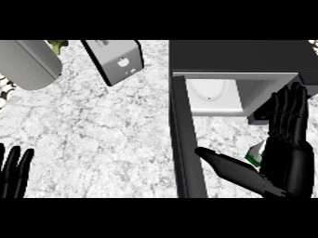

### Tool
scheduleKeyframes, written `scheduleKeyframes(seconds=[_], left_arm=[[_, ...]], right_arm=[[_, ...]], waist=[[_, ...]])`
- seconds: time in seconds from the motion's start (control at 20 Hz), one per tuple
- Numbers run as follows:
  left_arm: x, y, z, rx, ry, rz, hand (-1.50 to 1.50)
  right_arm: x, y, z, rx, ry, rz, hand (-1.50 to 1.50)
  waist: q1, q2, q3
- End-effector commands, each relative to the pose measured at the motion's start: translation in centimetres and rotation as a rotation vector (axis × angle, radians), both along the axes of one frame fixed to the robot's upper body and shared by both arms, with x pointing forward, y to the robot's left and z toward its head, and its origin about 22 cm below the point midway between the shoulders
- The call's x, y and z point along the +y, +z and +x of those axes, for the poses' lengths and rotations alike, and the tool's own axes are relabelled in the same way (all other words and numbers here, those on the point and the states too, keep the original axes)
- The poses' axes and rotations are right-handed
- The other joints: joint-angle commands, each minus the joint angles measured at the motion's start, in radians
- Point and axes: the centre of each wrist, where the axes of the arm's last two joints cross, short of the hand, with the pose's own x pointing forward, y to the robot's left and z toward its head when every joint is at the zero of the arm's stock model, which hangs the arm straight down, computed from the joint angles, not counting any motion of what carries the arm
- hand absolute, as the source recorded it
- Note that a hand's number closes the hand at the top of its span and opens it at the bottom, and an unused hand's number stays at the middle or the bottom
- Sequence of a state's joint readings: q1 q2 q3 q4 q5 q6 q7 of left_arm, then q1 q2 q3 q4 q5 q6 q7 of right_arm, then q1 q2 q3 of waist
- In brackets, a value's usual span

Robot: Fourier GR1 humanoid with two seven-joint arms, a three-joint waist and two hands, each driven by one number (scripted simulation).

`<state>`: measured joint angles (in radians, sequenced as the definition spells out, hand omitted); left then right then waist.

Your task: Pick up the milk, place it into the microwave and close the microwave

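The milk [256, 154] is a white and green carton on the counter at the right, mostly hidden behind my right hand [288, 162]. That hand stands beside it with fingers straight up and the thumb stretched left, so the carton shows in the gap between thumb and palm. The dark microwave [244, 56] sits at the back right. Its door [187, 153] is swung open toward me, just left of the thumb. The white inside with a round plate [213, 90] is exposed. My left hand [7, 173] rests open at the lower left edge, fingers up.
A grey rounded appliance [21, 62] stands at the back left, with something green [57, 44] behind it. A silver box-shaped appliance [117, 60] is at the back middle. White marble counter [100, 139] stretches between my left hand and the open door.
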<state>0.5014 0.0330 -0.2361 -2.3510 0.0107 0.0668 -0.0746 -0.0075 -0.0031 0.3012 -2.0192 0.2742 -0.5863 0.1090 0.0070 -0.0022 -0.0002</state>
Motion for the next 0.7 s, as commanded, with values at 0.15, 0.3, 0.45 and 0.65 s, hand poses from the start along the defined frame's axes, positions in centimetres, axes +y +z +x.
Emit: scheduleKeyframes(seconds=[0.15,0.3,0.45,0.65], left_arm=[[0.9,-0.3,-2.7,0.006,-0.016,-0.005,-1.50],[0.1,0.3,-1.9,-0.006,0.008,0.014,-1.50],[1.0,-1.4,-3.2,0.018,-0.012,0.003,-1.50],[1.9,-2.6,-3.4,-0.002,0.019,0.003,-1.50]], right_arm=[[-2.2,-1.2,0.4,0.037,-0.100,0.019,-1.50],[-2.0,-2.4,0.2,0.070,-0.124,0.023,-1.50],[-5.3,-4.2,0.8,0.088,-0.154,0.031,-1.50],[-6.7,-5.4,-0.6,0.124,-0.199,0.044,-1.50]], waist=[[0.002,0.000,0.000],[-0.002,0.001,0.000],[0.002,0.000,0.001],[0.001,-0.001,0.000]])
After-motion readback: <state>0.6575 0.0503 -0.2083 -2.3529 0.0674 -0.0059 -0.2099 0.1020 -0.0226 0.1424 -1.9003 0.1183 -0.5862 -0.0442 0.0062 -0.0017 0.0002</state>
